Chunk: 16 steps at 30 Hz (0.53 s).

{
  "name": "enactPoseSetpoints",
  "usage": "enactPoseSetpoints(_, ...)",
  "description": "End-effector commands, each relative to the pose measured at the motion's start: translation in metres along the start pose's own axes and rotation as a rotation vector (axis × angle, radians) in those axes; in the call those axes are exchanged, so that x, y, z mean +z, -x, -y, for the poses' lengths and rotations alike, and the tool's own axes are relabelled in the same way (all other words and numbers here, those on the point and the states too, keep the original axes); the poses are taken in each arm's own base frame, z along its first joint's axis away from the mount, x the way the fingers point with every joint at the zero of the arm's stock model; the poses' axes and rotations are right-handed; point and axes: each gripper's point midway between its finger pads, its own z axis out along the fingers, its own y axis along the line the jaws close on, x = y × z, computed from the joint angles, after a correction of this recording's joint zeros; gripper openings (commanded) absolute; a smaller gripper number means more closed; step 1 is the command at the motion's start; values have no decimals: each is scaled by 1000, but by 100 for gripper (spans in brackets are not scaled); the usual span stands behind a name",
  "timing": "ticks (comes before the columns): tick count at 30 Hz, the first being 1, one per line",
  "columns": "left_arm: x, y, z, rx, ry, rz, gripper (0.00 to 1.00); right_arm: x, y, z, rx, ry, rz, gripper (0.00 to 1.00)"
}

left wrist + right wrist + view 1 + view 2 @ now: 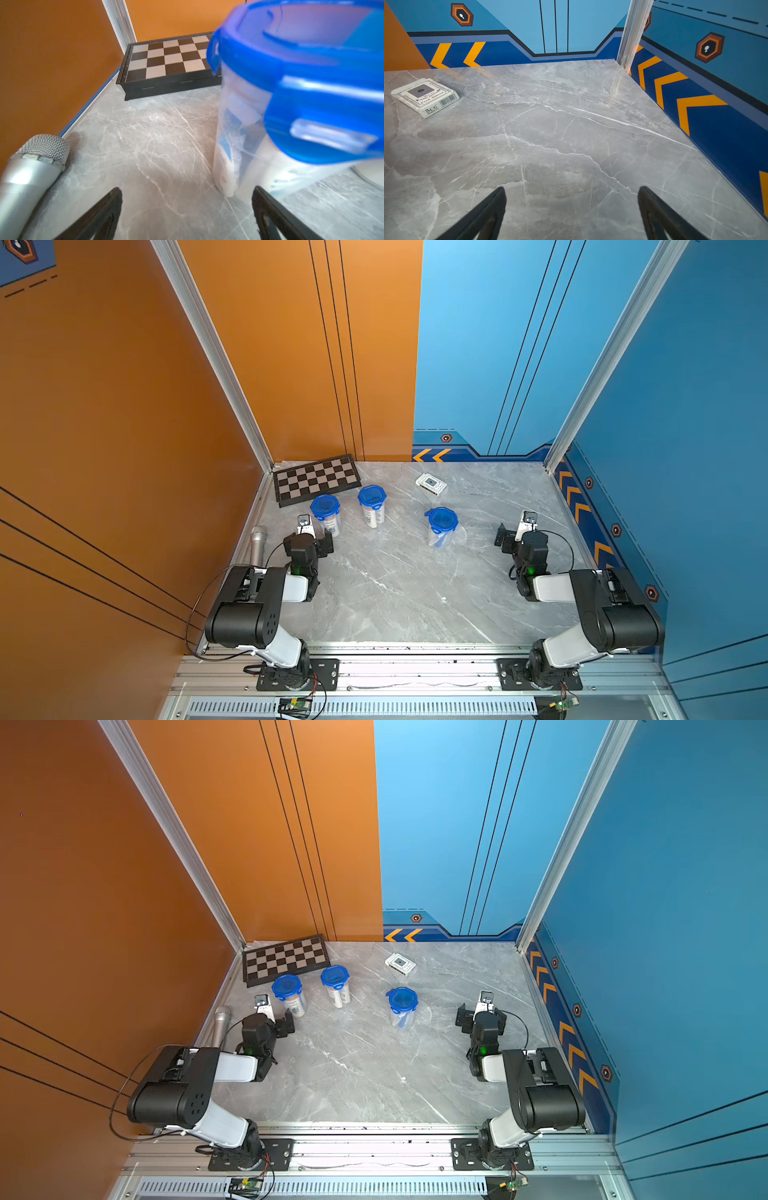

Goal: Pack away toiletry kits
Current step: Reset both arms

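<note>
Left gripper [187, 191]: jaws wide apart, empty. Nearest lidded cup [326, 516] stands upright just far-right of it, outside jaws, long axis vertical. Right gripper [571, 189]: spread, empty, well apart from rightmost cup [441, 529]. Left arm nearer; kits look packed.

Blurred nearest cup [241, 145] and blue lid [311, 68], both cut off by the left wrist view's edge, chessboard [166, 60] corner hidden behind the lid, microphone [27, 180] handle cut off, middle cup [372, 514] contents too small to tell in a top view.
</note>
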Motion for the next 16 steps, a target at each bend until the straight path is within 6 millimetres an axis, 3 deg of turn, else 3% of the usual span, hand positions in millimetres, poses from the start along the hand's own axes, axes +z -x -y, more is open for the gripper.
enactPoseSetpoints(1,2,12,10,36,-42,39,98,2,1,4,15,-30,-1,100)
enactPoseSetpoints(16,5,10,17,46,-81,13,99,2,1,4,16,-30,-2,100)
